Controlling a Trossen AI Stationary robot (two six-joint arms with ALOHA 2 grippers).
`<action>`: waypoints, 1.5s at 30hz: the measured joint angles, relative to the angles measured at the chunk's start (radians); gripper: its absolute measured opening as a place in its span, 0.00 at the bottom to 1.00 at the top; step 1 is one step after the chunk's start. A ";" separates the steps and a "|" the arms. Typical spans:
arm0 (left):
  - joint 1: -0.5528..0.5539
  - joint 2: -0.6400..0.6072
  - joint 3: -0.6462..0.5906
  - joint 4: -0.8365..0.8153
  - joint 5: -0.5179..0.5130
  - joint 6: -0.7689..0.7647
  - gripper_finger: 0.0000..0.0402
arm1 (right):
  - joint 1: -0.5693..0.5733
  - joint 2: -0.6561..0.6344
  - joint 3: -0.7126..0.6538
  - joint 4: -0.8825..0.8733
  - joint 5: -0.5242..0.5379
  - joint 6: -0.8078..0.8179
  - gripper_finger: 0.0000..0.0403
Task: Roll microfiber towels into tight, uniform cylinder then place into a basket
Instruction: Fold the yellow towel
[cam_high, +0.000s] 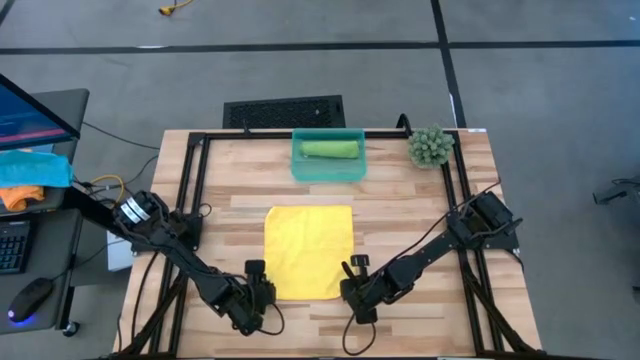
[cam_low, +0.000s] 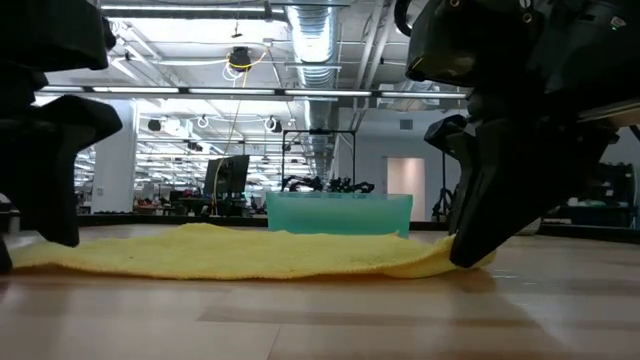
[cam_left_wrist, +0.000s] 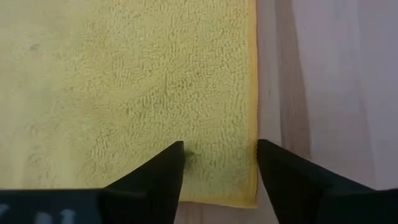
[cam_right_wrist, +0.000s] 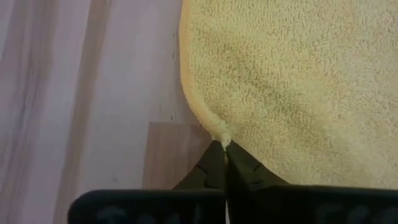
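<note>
**Yellow towel flat and unrolled; green roll already in basket**

Yellow cloth spread flat at mid-table, one job out of two apparently finished.

Far left, off the table: blue cloth (cam_high: 35, 166) over orange cloth (cam_high: 20, 195) on a side desk, no part of the work.

Left gripper (cam_high: 262, 291) low over the near left corner of the yellow towel (cam_high: 309, 251). Fingers (cam_left_wrist: 155, 180) spread apart in the left wrist view, straddling the towel's side hem just by the corner, nothing between them pinched. Towel lying loose under them, so no hold on this side.

Centre: yellow towel square and unfolded, only a slight hump across its middle in the low view. No roll begun, judging by the flat outline from above.

Behind it, near the far edge: basket (cam_high: 300, 170), well apart from the yellow towel. Inside, green towel (cam_high: 331, 149) as a neat cylinder lying along the basket's length. First half of the task looks complete.

Right gripper (cam_high: 351, 282) at the near right corner of the yellow towel. Fingertips pressed together in the right wrist view, a small tuft of the corner hem nipped at their point. Corner lifted a little off the wood in the low view.

Far right rear corner: small green plant (cam_high: 431, 146), untouched.

Left to do, by this reckoning: a grip on the left corner, a tight roll of the yellow towel away from the near edge, then a place beside the green roll.
</note>
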 joint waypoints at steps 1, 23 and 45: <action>0.003 -0.002 -0.010 0.010 0.000 -0.004 0.48 | 0.000 0.000 0.000 0.000 0.000 0.000 0.02; -0.038 0.005 0.107 -0.150 0.076 0.046 0.01 | 0.083 -0.002 0.130 -0.145 0.007 0.050 0.02; 0.027 0.003 0.368 -0.694 -0.215 0.141 0.00 | 0.179 -0.002 0.324 -0.520 0.333 0.172 0.01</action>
